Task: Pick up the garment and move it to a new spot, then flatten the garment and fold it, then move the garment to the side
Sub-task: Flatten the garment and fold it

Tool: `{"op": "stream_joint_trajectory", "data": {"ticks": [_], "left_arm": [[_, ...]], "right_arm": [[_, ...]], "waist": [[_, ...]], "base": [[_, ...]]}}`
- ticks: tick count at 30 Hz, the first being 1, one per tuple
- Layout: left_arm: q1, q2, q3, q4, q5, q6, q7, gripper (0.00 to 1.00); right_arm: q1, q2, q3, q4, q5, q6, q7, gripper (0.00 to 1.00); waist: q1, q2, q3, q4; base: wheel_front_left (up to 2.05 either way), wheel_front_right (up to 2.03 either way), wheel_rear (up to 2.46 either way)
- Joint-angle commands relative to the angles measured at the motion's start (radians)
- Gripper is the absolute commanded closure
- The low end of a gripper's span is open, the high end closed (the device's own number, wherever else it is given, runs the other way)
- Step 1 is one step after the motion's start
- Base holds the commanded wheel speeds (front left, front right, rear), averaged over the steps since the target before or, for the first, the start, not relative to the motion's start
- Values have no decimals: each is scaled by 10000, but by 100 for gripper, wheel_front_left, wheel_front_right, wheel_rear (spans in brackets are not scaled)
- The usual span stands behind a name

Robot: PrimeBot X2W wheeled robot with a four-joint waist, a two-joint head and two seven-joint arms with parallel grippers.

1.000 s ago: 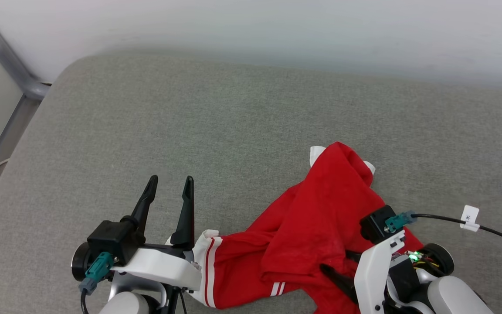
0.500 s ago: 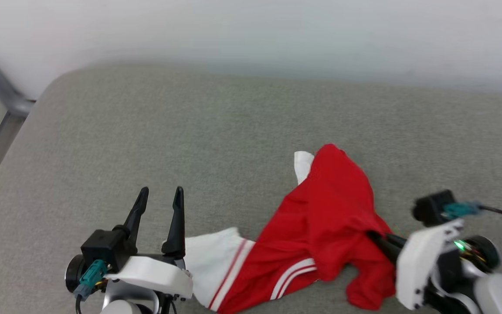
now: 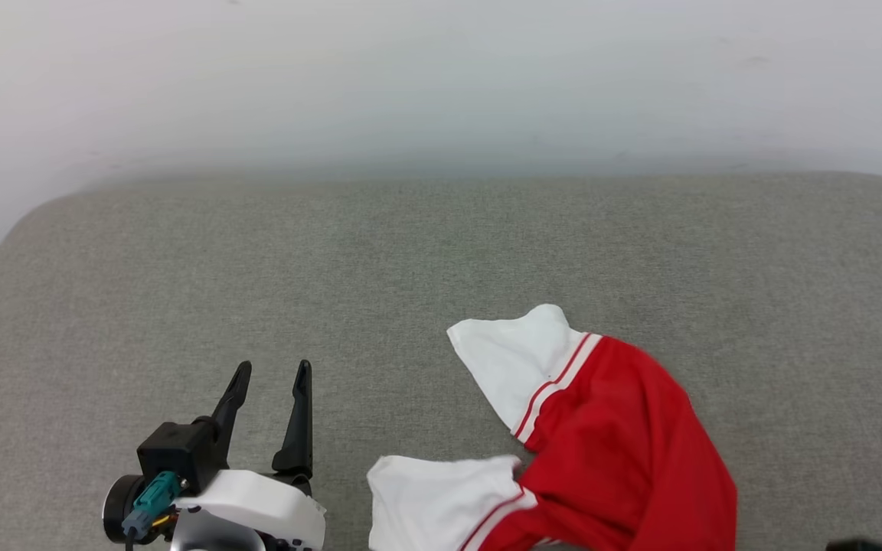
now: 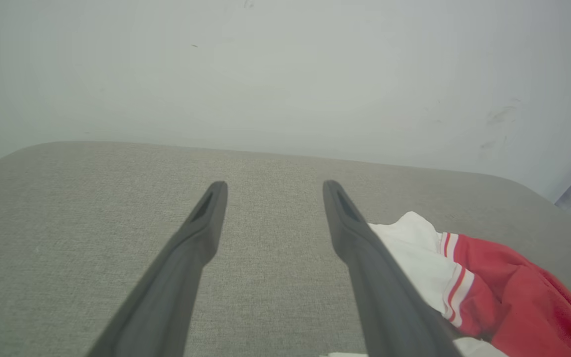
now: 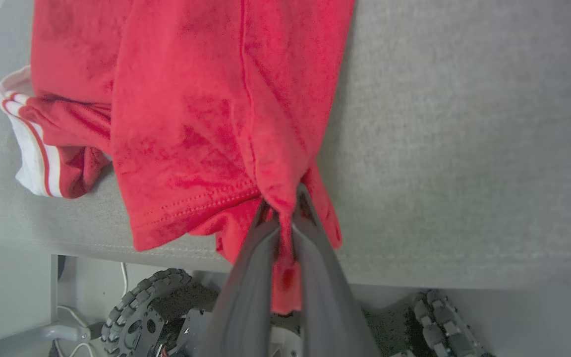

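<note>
Right claw [image 5: 285,210] at the desk's near edge, clamped tight on the red hem of the garment [image 3: 625,451]. Garment lies lower right of head view, long axis slanting toward upper left. White sleeves point left and upper left. Left claw [image 3: 272,369], lower left: spread apart, empty. Grey desk [image 3: 410,252] beyond, then pale wall [image 3: 441,76].

Likely a bare test room: grey fabric-topped table [image 3: 181,306] against plain white wall [image 3: 441,76].
</note>
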Motion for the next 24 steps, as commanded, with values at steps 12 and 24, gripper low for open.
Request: {"op": "stream_joint_trajectory", "data": {"ticks": [12, 24], "left_arm": [[273, 105, 92, 245, -233, 67, 62, 0], [-120, -46, 81, 217, -200, 51, -74, 0]], "right_arm": [[-561, 130, 166, 1051, 85, -7, -3482, 0], [-2247, -34, -595, 1266, -1158, -7, -5857, 0]], "waist": [[1, -1, 7, -9], [1, -1, 318, 431]], "base": [[0, 0, 0], [0, 0, 0]]}}
